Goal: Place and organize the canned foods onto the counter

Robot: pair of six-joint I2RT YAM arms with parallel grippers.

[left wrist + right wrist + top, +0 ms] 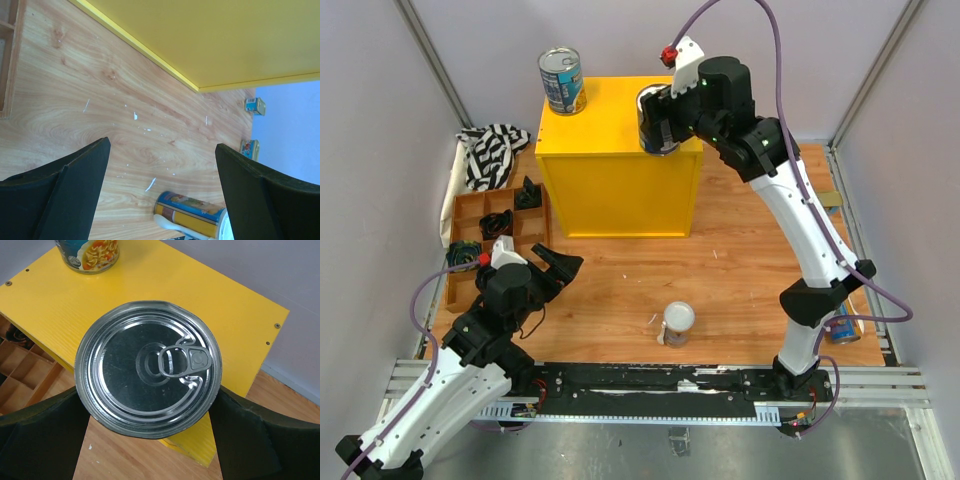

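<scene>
Wooden table [740,260] carried the yellow counter [620,185] at its far middle. The right pincer [662,120] hung at the counter's front right corner, opening around a wide can [147,365] to let it go. That can was upright, its axis vertical and its pull tab up. From the right wrist it seemed to straddle the counter's near edge, the far part over the yellow top and the near part over the table. Whether its base touched the top could not be told. The landing place lay just beneath the can, and I judged no further carry was needed. Another wide can [561,80] sat at the back left corner, well apart. The left pincer [548,270], its jaws apart and empty, hovered low beside the tray [470,215]. A slim can [678,323] stood upright on the table to its right, nearer that pincer than the right one.
</scene>
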